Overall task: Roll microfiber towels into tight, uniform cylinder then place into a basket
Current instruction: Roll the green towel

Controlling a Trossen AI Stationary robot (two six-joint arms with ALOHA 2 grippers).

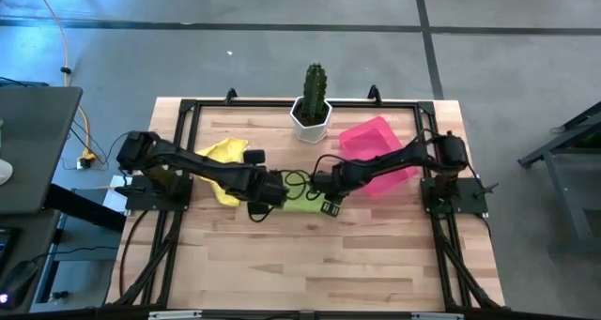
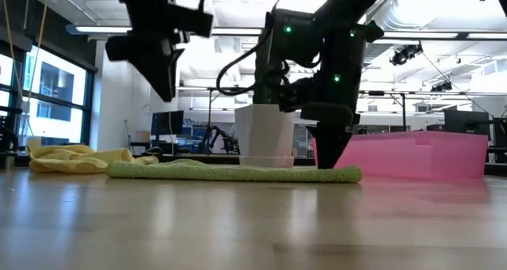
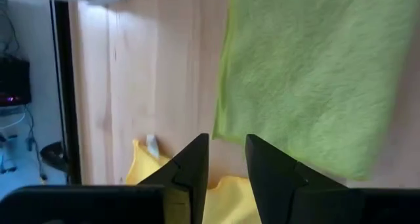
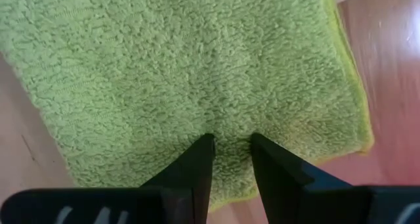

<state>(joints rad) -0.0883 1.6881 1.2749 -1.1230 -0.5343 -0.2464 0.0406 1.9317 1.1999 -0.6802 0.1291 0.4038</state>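
- Green towel [image 1: 299, 204] lies flat and unrolled mid-surface [image 1: 310, 264], between the two arms.
- Right pincer [image 4: 228, 144] is down on the towel's end nearest the basket, tips pressed into the pile. The jaws stand at a narrow gap; probably pinching a bit of cloth, but the wrist view doesn't settle it.
- Left pincer [image 3: 227, 145] hangs above the surface at the towel's other end, clear of the cloth, jaws narrow, holding nothing.
- Yellow towel [image 1: 225, 156] sits crumpled near the left arm, behind the green one and just apart from it.
- Pink basket [image 1: 371, 135] is at the back right, partly under the right arm, with nothing visible in it.
- Cactus pot [image 1: 311, 121] stands at the back edge, just left of the basket.
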